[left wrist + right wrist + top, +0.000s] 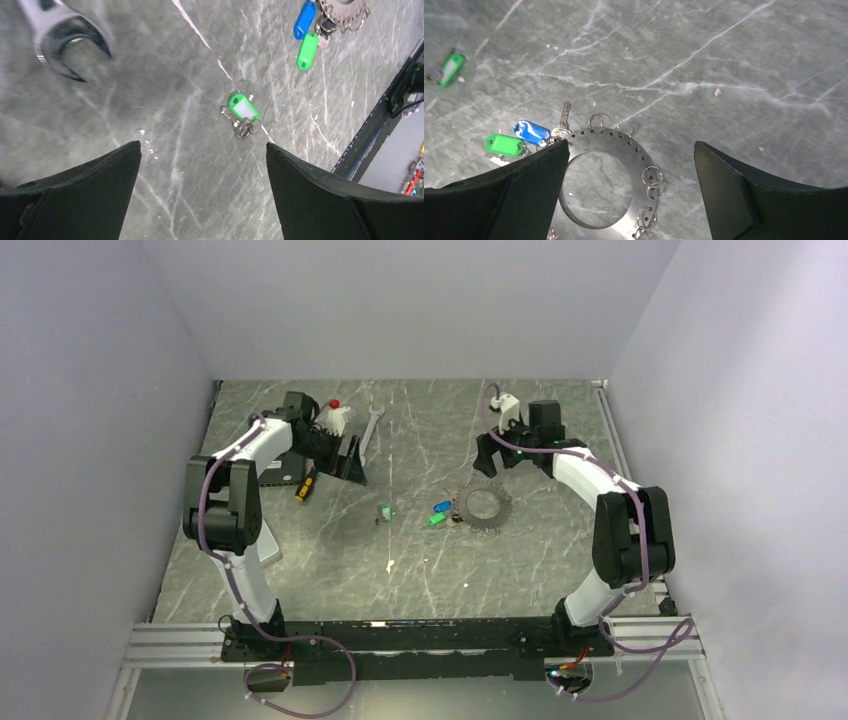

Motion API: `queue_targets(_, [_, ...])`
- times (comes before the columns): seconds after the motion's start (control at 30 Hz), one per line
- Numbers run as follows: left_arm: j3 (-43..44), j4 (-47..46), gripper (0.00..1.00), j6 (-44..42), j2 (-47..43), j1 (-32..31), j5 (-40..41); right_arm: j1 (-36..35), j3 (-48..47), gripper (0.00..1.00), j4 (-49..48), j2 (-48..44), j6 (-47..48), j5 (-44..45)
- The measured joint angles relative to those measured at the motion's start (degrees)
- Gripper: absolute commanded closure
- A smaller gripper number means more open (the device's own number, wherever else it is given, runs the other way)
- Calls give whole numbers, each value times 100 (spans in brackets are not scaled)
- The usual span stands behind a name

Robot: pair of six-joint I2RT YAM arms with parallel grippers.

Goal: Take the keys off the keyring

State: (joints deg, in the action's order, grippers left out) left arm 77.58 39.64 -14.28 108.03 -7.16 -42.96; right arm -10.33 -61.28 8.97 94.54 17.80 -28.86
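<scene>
The keyring [482,506] is a flat grey metal ring with a hollow centre and small split rings round its rim. It lies on the table right of centre. A blue-headed key [442,506] and a green-headed key [436,519] hang at its left edge. Another green-headed key [384,512] lies loose further left. My right gripper [631,142] is open above the keyring [640,155], its left finger over the edge near the blue key [531,132] and green key [504,145]. My left gripper [202,145] is open and empty, short of the loose green key [242,107].
A silver wrench [370,430] lies at the back, near the left gripper [345,458]. A white object with a red top [338,418], a yellow-and-black tool [305,485] and a black block [280,470] sit by the left arm. Walls enclose three sides.
</scene>
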Motion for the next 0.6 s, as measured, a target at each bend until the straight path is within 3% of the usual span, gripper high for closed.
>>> queue_targets(0.37, [1445,566,1,2,-2,883,372,1690,-7,0,-173,-315,-767,-809])
queue_targets(0.6, [1106,111,1,186,-254,1508,872,2376,17,0,-221,-164,-960,-758])
